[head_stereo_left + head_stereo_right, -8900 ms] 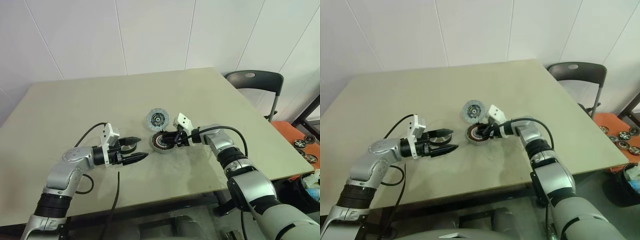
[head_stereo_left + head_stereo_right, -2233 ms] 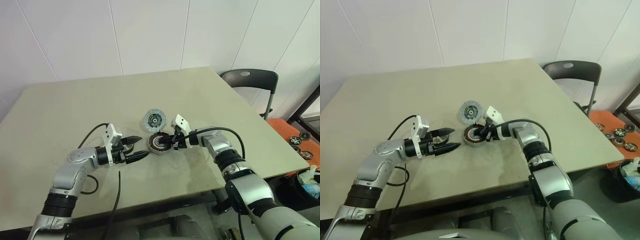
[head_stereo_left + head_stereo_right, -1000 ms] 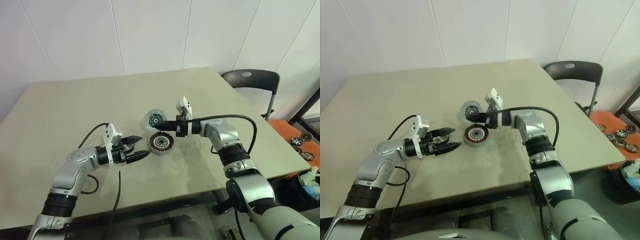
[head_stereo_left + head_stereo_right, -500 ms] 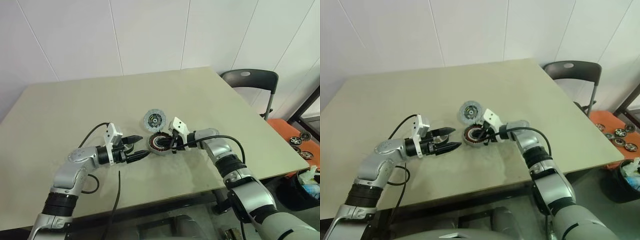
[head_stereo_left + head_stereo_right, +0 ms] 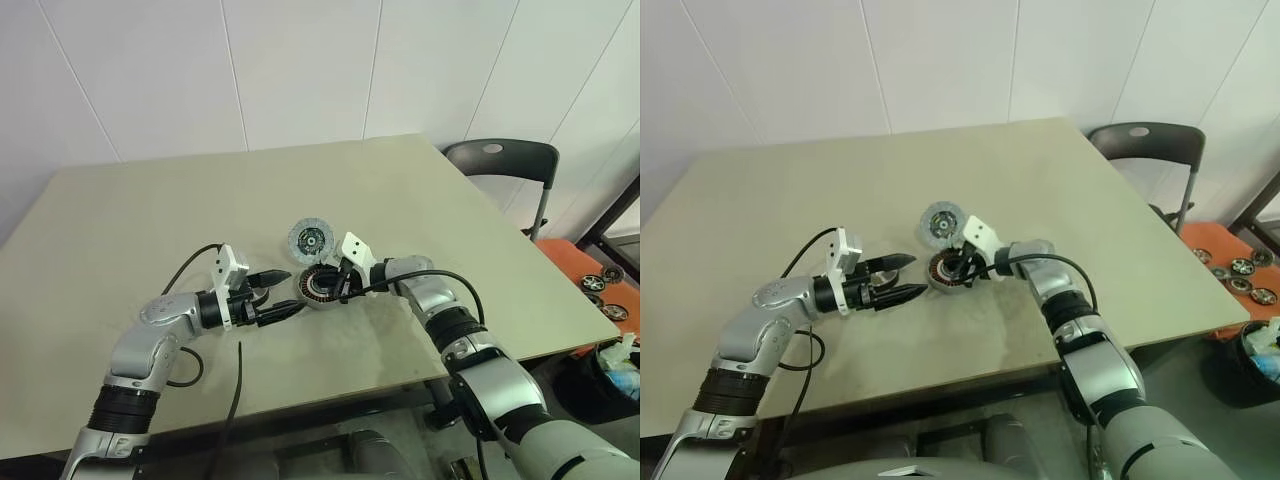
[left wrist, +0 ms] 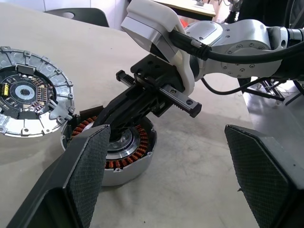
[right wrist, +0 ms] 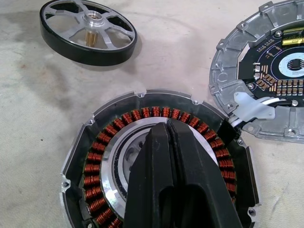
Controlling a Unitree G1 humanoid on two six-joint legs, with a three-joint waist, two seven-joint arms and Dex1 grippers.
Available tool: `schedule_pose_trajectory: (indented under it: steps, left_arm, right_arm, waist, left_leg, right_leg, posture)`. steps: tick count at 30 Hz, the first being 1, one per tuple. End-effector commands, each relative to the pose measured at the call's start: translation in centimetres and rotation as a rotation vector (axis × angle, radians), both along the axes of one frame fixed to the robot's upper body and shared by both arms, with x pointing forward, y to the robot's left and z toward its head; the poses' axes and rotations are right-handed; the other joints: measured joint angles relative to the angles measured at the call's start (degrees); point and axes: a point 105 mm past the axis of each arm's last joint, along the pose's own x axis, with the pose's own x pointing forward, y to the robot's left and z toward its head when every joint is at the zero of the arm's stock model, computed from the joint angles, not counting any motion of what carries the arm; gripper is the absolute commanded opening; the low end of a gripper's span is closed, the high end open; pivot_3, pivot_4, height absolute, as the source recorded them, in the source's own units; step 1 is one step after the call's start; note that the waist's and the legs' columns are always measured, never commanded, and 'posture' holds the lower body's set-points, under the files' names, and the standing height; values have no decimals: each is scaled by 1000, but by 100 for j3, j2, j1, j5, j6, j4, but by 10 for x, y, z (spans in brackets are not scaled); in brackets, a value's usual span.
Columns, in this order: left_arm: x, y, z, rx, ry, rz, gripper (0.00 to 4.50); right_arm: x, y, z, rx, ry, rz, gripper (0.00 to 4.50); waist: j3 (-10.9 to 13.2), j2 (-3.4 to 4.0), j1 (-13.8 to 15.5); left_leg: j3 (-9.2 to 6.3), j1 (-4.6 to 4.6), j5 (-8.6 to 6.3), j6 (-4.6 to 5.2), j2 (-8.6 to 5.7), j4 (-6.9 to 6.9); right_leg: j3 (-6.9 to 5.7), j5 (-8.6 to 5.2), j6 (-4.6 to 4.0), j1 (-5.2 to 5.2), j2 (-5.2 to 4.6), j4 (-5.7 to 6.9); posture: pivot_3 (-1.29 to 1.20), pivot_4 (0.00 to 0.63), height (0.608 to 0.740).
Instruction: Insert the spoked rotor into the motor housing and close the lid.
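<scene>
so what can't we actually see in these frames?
- Centre of the motor housing: right wrist view, covered by the shut right gripper.
- Lid: right wrist view, cut off by the frame edge.
- Spoked rotor: head views, hidden behind the open left gripper.
- Whether the right fingertips touch the housing's centre: hidden in the left wrist view behind the left finger.

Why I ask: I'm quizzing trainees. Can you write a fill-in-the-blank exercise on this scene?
1. The right gripper, its fingers ___, reaches into the round grey metal motor housing ringed with copper windings.
2. The left gripper beside the housing is ___.
3. The silver spoked rotor with a dark rim lies on the beige table, not in the ___.

Missing words: shut; open; housing.
</scene>
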Motion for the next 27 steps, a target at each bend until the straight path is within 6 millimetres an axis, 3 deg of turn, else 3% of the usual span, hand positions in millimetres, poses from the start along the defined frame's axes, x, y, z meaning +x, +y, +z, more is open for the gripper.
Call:
schedule_pose_trajectory:
  steps: [1, 8, 16, 21, 24, 27]
  left_arm:
    - [2, 0, 9, -3, -40, -8, 4116]
    - [3, 1, 9, -2, -45, -2, 4116]
    - [3, 3, 8, 3, -47, -1, 4116]
    - [4, 4, 10, 4, -53, 3, 4116]
    - [4, 6, 9, 1, -48, 9, 4116]
    - [-4, 9, 6, 0, -21, -2, 4116]
  right_arm:
    - [2, -10, -5, -36, 14, -13, 27]
    - [-1, -34, -19, -67, 90, -26, 27]
    - [-2, -35, -19, -70, 78, -17, 27]
    - [9, -18, 29, 192, 117, -25, 27]
    - [-4, -9, 58, 303, 162, 85, 27]
    - [-19, -2, 73, 311, 160, 163, 27]
  waist:
    - [0, 0, 0]
    - [-3, -3, 12]
    - [-10, -7, 1]
    - [-9, -5, -1]
    - [0, 8, 4]
    - [0, 8, 5]
  left_leg:
    - [0, 0, 0, 0, 0, 0]
    - [-1, 4, 0, 0, -1, 1]
    - [-1, 11, 0, 0, 0, 0]
    - [-2, 7, 0, 0, 1, 0]
    - [-17, -9, 0, 0, 4, 0]
    - [-26, -14, -2, 3, 7, -6]
  right_leg:
    - [0, 0, 0, 1, 0, 0]
    - [0, 0, -1, 13, -2, -11]
    - [0, -2, 0, 27, -1, -22]
    - [0, 0, -2, 22, -1, -24]
    - [0, 3, -2, 1, -2, -22]
    - [-2, 3, 0, -6, -3, -22]
  posture:
    - [0, 0, 740]
    - [0, 0, 740]
    - [0, 0, 740]
    - [0, 0, 740]
    - [0, 0, 740]
    - [0, 0, 740]
